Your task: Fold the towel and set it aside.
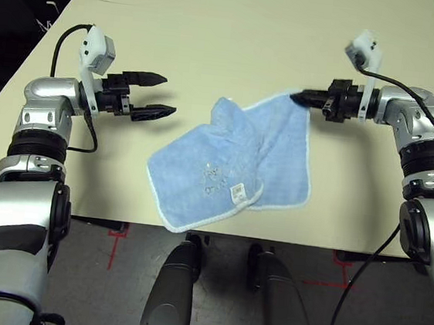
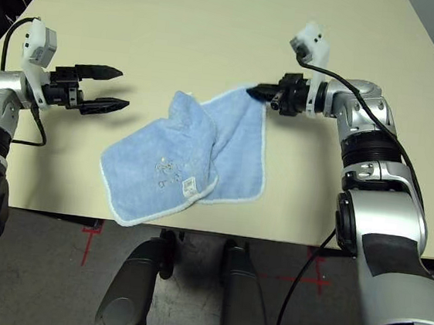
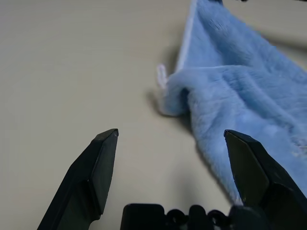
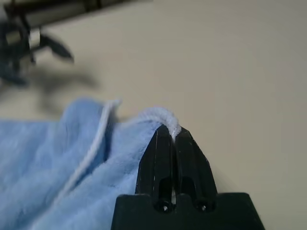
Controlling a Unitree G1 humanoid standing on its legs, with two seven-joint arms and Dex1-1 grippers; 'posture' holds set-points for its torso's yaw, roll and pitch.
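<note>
Right fingers (image 4: 156, 165) closed on light-blue towel (image 4: 124, 153), left fingers (image 3: 100, 167) wide apart

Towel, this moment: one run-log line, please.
towel partly folded over itself at table's near edge | right gripper shut on its far corner | left gripper open, empty

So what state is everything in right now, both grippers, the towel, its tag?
Left gripper: open, empty, beside the towel.
Right gripper: shut on the towel's far right corner.
Towel: bunched and partly doubled over, not neatly folded, lying on the table.
White tag: face up, near the towel's near side.
Table: bare beyond the towel.
</note>
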